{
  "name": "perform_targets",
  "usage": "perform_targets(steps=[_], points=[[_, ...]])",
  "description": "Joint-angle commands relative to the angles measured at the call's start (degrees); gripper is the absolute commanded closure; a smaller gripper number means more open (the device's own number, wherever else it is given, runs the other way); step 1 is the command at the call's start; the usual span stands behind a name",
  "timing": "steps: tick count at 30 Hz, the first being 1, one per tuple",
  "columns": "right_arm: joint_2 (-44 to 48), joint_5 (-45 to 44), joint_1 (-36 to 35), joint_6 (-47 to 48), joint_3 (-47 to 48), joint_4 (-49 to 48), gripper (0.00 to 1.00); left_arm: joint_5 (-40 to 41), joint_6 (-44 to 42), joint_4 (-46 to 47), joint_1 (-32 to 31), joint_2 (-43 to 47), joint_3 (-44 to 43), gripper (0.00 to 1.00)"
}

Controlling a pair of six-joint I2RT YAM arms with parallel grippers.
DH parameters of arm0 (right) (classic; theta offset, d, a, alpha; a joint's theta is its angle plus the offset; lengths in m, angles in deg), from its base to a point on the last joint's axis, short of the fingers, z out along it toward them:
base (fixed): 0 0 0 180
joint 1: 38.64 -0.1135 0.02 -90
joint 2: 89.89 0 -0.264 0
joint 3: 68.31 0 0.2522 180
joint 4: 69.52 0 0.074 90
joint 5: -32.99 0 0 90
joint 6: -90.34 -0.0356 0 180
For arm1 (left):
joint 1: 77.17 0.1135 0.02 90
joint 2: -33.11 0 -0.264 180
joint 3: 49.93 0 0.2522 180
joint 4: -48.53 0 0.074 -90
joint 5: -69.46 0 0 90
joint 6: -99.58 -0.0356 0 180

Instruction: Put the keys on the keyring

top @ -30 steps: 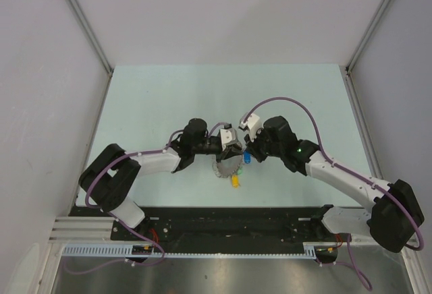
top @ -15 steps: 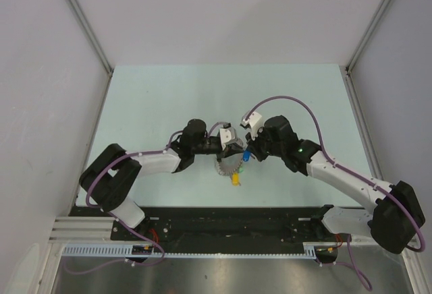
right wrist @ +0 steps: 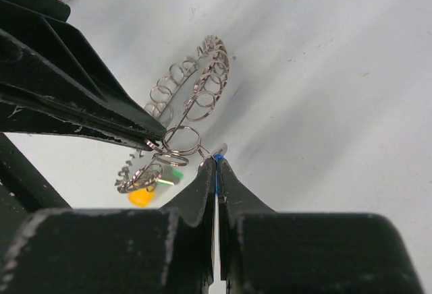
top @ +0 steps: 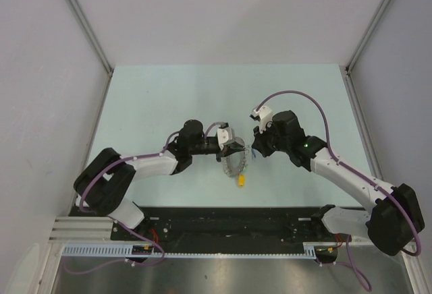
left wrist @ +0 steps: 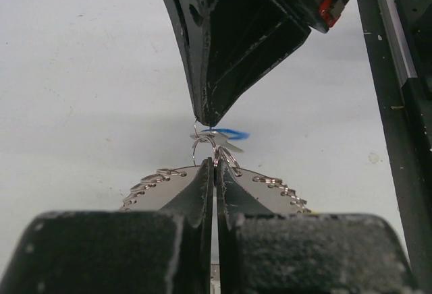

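Note:
My left gripper [top: 236,151] is shut on the rim of the keyring [top: 235,167], a silver ring fringed with small split rings, and holds it on edge above the table. In the left wrist view my fingertips [left wrist: 214,166] pinch the keyring [left wrist: 156,177] at its top. My right gripper [top: 254,150] is shut on the blue-tagged key [right wrist: 217,162] right beside that pinch point. The key's split ring [right wrist: 181,140] overlaps the keyring [right wrist: 202,85]. A yellow tag [top: 239,181] and a green tag [right wrist: 174,174] hang from the ring's lower part.
The pale green table [top: 155,98] is walled by grey panels left, right and behind. A black rail [top: 229,216] with the arm bases runs along the near edge. The two grippers' fingertips are almost touching at the ring.
The right gripper shifted slightly right. The right arm rose and swung outward, with its cable loop higher. The keyring turned more on edge and the yellow tag moved a little right.

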Motion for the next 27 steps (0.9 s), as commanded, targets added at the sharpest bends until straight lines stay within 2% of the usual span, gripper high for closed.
perform_targets(steps=[1,7,8,10,11,14,18,24,27], points=[[0.5,0.5,1.3,-1.0,2.1,0.1,1.00,-1.1,-0.7,1.6,-1.1,3.5,0.0,1.00],[0.2,2.6,0.8,-1.8,2.1,-1.0,1.00,-0.8,0.2,2.3,-1.5,4.1,0.4,1.00],[0.4,2.6,0.8,-1.5,2.2,-1.3,1.00,-0.2,0.4,1.2,-1.5,4.1,0.4,0.95],[1.5,2.4,0.7,-1.1,2.1,-1.6,1.00,1.7,1.4,1.5,-1.5,4.7,1.2,0.76],[1.9,2.3,0.7,-0.6,2.2,-1.8,1.00,2.1,1.9,2.9,-1.5,5.0,2.6,0.59],[3.3,2.4,0.4,0.2,2.2,-2.5,1.00,3.5,3.6,4.5,-1.5,6.4,4.6,0.44],[3.9,2.8,-0.5,2.2,2.2,-3.2,1.00,5.0,4.4,3.8,-1.6,7.5,4.2,0.30],[4.0,2.3,-1.6,4.3,2.8,-2.4,1.00,9.7,6.7,1.6,-1.6,5.3,0.6,0.26],[4.1,1.8,-1.9,4.4,3.1,-2.1,1.00,10.7,9.5,2.0,-1.7,3.9,-0.3,0.31]])
